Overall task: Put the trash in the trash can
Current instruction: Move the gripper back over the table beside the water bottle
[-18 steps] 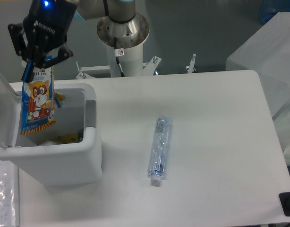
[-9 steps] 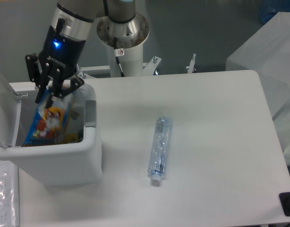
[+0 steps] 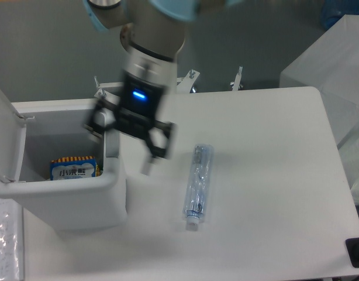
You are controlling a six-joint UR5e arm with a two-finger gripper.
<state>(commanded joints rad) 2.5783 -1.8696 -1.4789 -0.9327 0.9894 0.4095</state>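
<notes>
The blue-and-orange snack packet (image 3: 75, 168) lies inside the white trash can (image 3: 68, 188), down against its near wall. On the table to the right of the can, the slim clear bottle (image 3: 197, 184) rests on its side with its white cap toward the front edge. My gripper (image 3: 126, 147) is blurred by motion and hangs over the can's right rim. It is between the can and the bottle, open, with nothing between its fingers.
The can's white lid (image 3: 5, 133) stands open at the far left. The arm's base column (image 3: 156, 70) rises behind the table. A translucent box (image 3: 331, 64) sits off the table's right rear corner.
The packet was lowered into the can and let go, and now lies inside. The gripper has swung right, out over the can's right rim. The bottle has not moved.
</notes>
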